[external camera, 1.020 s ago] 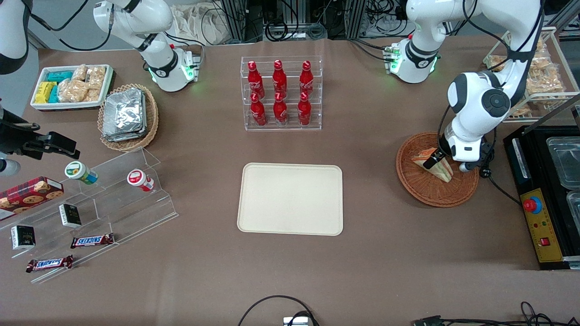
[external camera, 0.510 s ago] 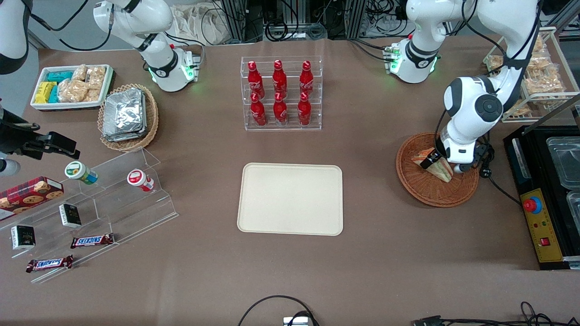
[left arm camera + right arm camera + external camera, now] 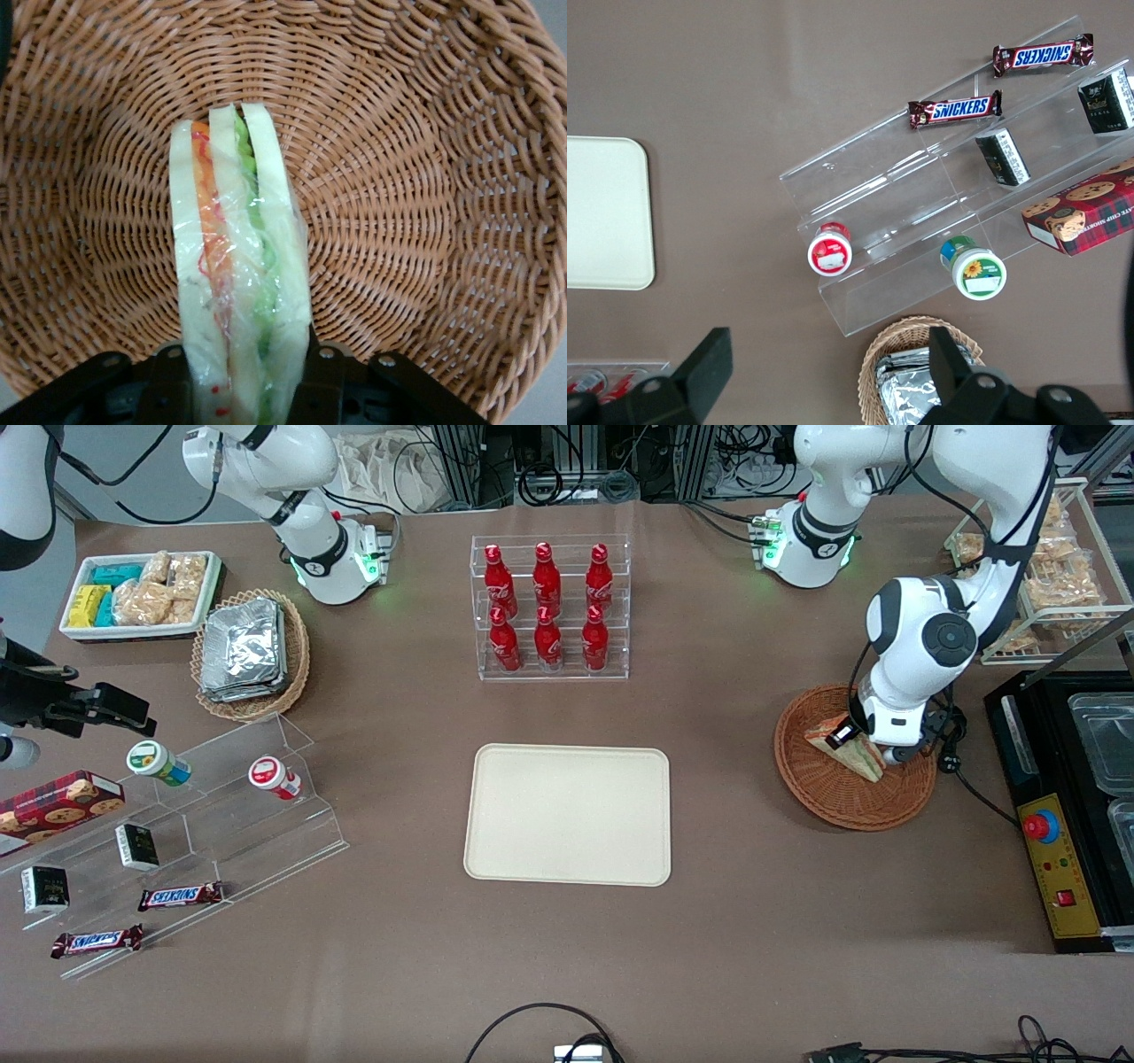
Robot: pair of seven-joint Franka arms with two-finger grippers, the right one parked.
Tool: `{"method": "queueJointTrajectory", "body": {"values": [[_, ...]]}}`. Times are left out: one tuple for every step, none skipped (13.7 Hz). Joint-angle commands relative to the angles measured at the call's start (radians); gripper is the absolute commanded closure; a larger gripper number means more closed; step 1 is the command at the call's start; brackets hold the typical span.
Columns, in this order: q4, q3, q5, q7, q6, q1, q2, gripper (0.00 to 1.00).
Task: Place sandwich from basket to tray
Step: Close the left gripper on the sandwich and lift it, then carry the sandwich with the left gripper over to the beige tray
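Gripping has been achieved, by the look of it, but nothing has been carried yet. Nearest the front camera, the tray (image 3: 567,815) lies bare on the worktop (image 3: 726,921), so the placing is judged wholly undone. A little farther from the camera, toward the working arm's end, the basket (image 3: 833,797) is seen with the sandwich (image 3: 858,752) inside it, and the hand (image 3: 849,737) is set down upon it. In the wrist view the sandwich (image 3: 239,266) is clamped between the two fingers (image 3: 168,390), one pressed against each bread face, its wrapped cut edge turned toward the lens. It rests on the basket (image 3: 425,221) floor and is not raised off it.

A lift, a sideways carry and a release are judged to remain. The basket rim must be cleared first. Between basket and tray only open worktop is seen. Farther still, a rack of red bottles (image 3: 549,607) stands well apart from that path.
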Motion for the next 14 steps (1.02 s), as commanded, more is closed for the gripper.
{"method": "queueJointTrajectory", "body": {"values": [[0.069,-0.001,0.070,-0.017,-0.179,-0.010,-0.063,0.79],[0.104,-0.022,0.083,-0.019,-0.244,-0.017,-0.077,0.79],[0.138,-0.053,0.086,-0.014,-0.288,-0.022,-0.089,0.79],[0.176,-0.076,0.088,-0.010,-0.331,-0.024,-0.094,0.79],[0.225,-0.105,0.088,-0.007,-0.374,-0.024,-0.094,0.79],[0.279,-0.131,0.091,0.010,-0.423,-0.024,-0.088,0.79],[0.334,-0.149,0.098,0.039,-0.471,-0.024,-0.083,0.81],[0.380,-0.160,0.098,0.076,-0.505,-0.024,-0.077,0.83],[0.416,-0.166,0.092,0.125,-0.519,-0.024,-0.074,0.83],[0.434,-0.169,0.083,0.181,-0.521,-0.025,-0.069,0.83],[0.443,-0.185,0.078,0.235,-0.517,-0.030,-0.068,0.82],[0.450,-0.189,0.077,0.271,-0.513,-0.031,-0.066,0.82],[0.471,-0.206,0.065,0.294,-0.513,-0.036,-0.055,0.81],[0.492,-0.223,0.062,0.311,-0.514,-0.040,-0.042,0.81]]}}
